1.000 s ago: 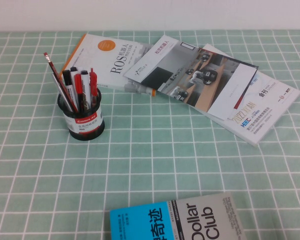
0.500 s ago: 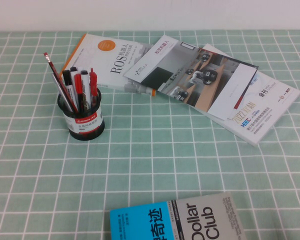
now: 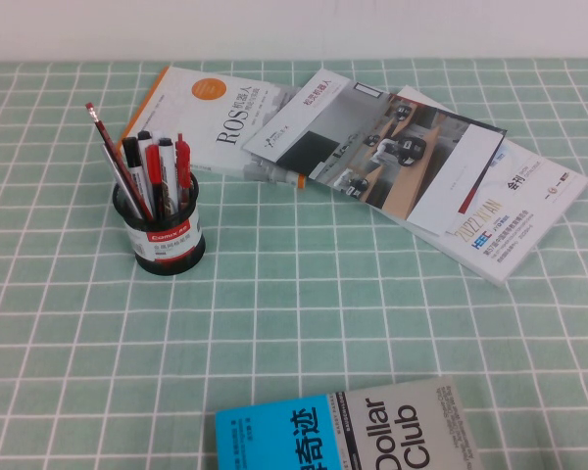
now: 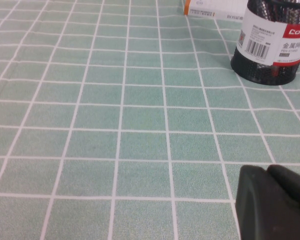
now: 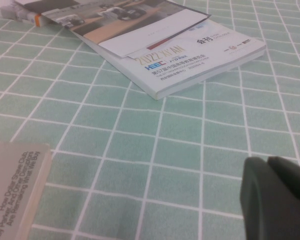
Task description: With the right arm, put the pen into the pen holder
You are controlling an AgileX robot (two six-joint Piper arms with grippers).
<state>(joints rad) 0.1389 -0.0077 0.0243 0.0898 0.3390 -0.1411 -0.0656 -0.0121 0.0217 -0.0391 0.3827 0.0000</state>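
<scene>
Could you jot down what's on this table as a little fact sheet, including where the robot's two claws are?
pen: standing in the pen holder, leaning, taller than the markers beside it
pen holder: upright on the green checked cloth
books: overlapping pile behind; another at the near edge
left gripper: low over bare cloth, empty
right gripper: shut, empty, low over cloth near the pile

Counted on the green checked tablecloth [image 3: 304,313]: one black mesh pen holder [image 3: 167,240] at left, holding one thin dark red pen [image 3: 108,147], five thicker markers [image 3: 155,168], one silver-grey pen. Far side: three overlapping books [image 3: 372,147]. Near edge: one blue-and-grey book [image 3: 348,431].
</scene>
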